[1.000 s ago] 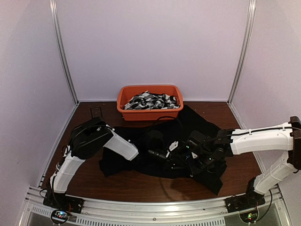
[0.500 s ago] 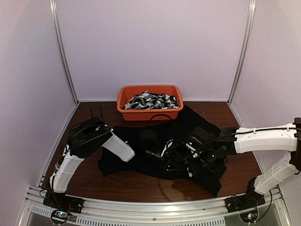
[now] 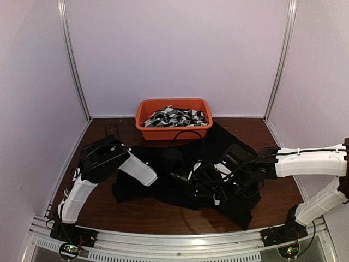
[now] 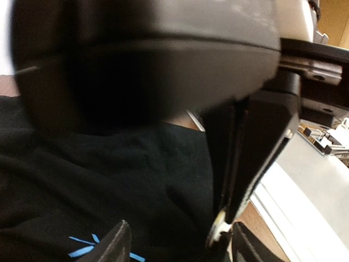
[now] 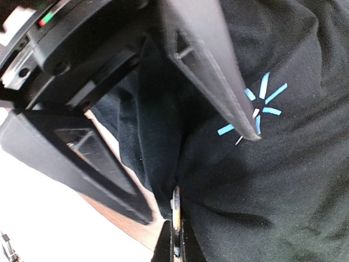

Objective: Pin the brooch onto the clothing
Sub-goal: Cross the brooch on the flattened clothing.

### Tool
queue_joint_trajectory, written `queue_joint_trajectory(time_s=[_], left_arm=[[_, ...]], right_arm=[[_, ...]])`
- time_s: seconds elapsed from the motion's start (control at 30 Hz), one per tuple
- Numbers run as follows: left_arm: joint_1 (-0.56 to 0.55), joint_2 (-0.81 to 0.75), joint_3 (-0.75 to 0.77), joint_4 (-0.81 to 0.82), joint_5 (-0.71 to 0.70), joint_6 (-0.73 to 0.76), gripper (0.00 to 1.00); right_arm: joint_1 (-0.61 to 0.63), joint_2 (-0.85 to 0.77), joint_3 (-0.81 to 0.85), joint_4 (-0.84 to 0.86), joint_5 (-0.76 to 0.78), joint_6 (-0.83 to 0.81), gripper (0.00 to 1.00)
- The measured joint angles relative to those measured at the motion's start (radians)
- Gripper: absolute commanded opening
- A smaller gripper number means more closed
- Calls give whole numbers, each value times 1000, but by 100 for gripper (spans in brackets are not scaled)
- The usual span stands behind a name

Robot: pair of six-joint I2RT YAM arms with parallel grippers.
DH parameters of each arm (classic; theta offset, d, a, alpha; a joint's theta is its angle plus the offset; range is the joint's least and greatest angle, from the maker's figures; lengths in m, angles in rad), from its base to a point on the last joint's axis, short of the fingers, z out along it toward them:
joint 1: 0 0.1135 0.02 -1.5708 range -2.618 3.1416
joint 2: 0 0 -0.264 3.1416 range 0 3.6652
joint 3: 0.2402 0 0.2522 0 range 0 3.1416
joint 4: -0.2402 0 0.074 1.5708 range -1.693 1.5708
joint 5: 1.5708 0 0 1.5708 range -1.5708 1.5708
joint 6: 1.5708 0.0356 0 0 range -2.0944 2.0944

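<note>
My right claw (image 5: 174, 246) is closed on the brooch (image 5: 175, 203), whose thin edge points at the black shirt (image 3: 131, 192). The shirt stretches left to right. My left claw (image 5: 199, 177) stands open.

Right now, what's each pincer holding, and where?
Right pincer grips a small silvery piece, likely the brooch, by its edge; left pincer open, empty.

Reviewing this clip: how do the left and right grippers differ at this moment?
The left gripper is open, its fingers wide apart and gripping nothing; the right gripper is shut on a small thin metal piece, apparently the brooch. The left gripper reaches in from the left, the right gripper from the right, tips facing each other. Both hang low over the black shirt, near its light-blue starburst mark.
</note>
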Motion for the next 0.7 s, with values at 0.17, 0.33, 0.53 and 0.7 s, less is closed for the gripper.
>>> queue_joint_trajectory(time_s=[0.17, 0.33, 0.53, 0.7], left_arm=[[0, 0, 36, -63, 5, 26, 53], [-2, 2, 45, -80, 31, 32, 53], [-2, 8, 55, -99, 67, 45, 53], [1, 10, 66, -143, 89, 74, 53]], right_arm=[[0, 0, 0, 7, -12, -10, 0], [0, 0, 0, 4, -14, -18, 0], [0, 0, 0, -8, -13, -30, 0], [-1, 0, 0, -16, -13, -32, 0]])
